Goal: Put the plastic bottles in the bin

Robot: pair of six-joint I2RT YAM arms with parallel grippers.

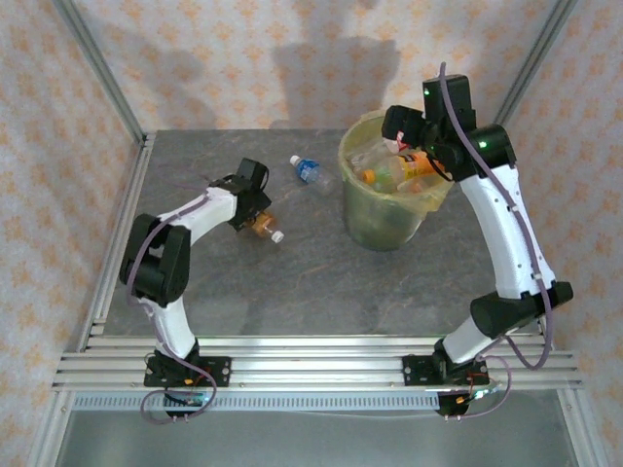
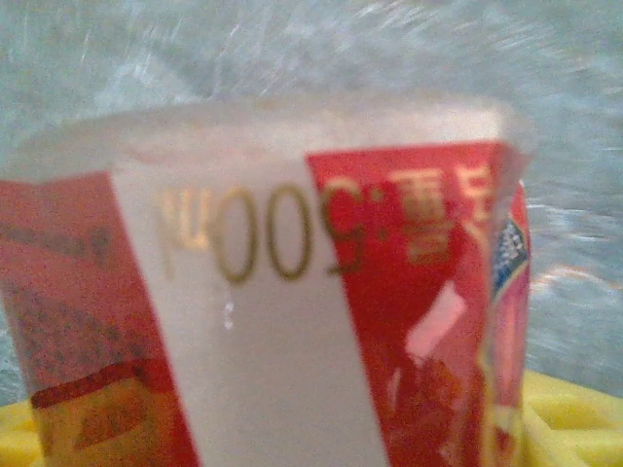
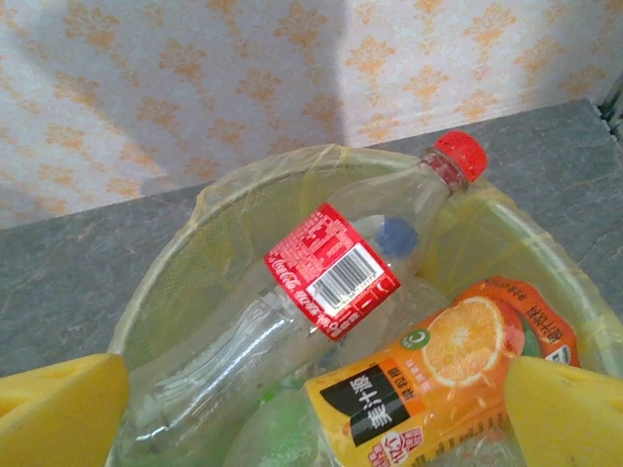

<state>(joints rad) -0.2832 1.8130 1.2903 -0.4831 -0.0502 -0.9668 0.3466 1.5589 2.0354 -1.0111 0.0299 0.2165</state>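
Grey bench (image 1: 292,282) is backed by patterned walls. Toward its left edge a red-labelled bottle (image 1: 268,230) is straddled by the left hand (image 1: 256,212), cap pointed near-right; a firm grip cannot be confirmed. Rightward, the bin (image 1: 384,224) is overhung by the right hand (image 3: 316,394), spread wide and empty.

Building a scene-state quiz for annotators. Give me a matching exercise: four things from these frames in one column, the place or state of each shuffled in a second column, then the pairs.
1. blue-label bottle
2. red-capped bottle
3. white-capped bottle
4. right gripper

A. open, above the bin
B. at the left gripper
C. lying in the bin
D. on the table, apart from both grippers

Pairs: 1-D, 2-C, 3-B, 4-A
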